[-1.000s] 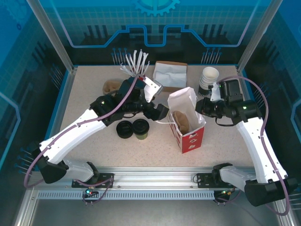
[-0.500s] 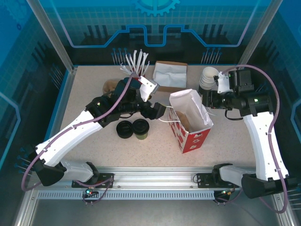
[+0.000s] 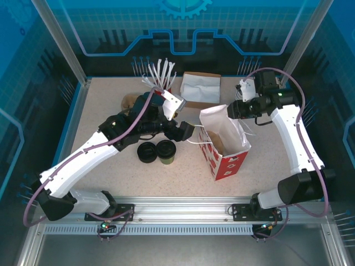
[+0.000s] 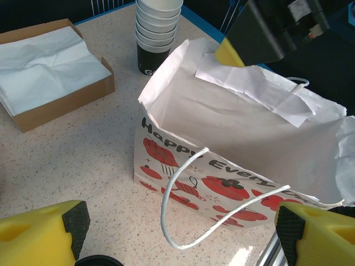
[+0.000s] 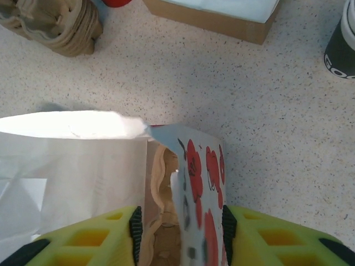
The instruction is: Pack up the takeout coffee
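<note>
Since a second earlier, the right arm had moved a little toward the bag's back in the top view. The bag [image 3: 226, 145] had been pulled upright with its mouth spread wider, right of centre in the frame. The right gripper [image 3: 233, 110] sat at the bag's back rim with its jaws part way open and a fold of the paper wall between them. Whether they pressed on the paper could not be told. The left gripper [image 3: 186, 131] hung just left of the bag, spread wide and holding nothing, with the bag's string handle [image 4: 165, 194] looping in front of it.

The coffee cup [image 3: 166, 151], dark green with its black lid on, stood on the table [image 3: 260, 160] left of centre. It touched a low stack of lids [image 3: 147, 152] and was not yet packed.

The step in hand seemed to be readying the bag's mouth. To do it well, the right gripper would probably need to keep the mouth open and steady, since the light bag could tip. The left gripper should stay clear of the handle, take the cup by its body below the lid, keep it upright, and lower it beside the brown paper item [image 3: 213, 141] inside.
</note>
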Robot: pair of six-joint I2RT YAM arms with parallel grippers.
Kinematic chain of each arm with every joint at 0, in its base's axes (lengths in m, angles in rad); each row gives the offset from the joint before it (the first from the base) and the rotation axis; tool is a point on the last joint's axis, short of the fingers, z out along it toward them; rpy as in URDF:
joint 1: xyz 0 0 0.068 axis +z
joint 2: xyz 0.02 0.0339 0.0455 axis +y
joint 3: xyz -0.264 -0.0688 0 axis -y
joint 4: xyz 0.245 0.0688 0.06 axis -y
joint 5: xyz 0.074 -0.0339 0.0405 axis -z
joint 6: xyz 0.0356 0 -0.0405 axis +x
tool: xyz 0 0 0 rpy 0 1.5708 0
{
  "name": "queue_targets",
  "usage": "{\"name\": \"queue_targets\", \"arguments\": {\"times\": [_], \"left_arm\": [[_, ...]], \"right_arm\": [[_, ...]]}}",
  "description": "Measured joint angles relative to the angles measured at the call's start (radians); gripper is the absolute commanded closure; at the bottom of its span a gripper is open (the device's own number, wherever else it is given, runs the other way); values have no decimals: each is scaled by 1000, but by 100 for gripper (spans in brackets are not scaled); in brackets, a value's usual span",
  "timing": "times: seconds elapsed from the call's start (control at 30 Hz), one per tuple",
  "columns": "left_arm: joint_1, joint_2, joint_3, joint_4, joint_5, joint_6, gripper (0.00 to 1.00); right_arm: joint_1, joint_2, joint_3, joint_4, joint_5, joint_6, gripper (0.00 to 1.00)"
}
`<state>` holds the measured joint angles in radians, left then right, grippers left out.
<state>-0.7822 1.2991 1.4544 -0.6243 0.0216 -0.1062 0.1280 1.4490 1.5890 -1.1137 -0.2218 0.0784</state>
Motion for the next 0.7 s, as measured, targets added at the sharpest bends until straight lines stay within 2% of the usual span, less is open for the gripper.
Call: {"name": "queue_targets", "arguments": {"times": [0.1, 0.2, 0.3, 0.5, 0.7], "left_arm": [[1, -2, -1, 0, 0, 0, 12], [1, -2, -1, 0, 0, 0, 12], [1, -2, -1, 0, 0, 0, 12], [1, -3, -1, 0, 0, -2, 12], [1, -26, -5, 5, 0, -24, 14]], "right_arm": [[0, 16, 0, 1, -13, -6, 70], [1, 13, -3, 19, -25, -13, 87], [1, 6, -5, 30, -26, -9, 99], [2, -47, -17, 51, -24, 30, 100], [2, -191, -92, 149, -21, 152, 100]]}}
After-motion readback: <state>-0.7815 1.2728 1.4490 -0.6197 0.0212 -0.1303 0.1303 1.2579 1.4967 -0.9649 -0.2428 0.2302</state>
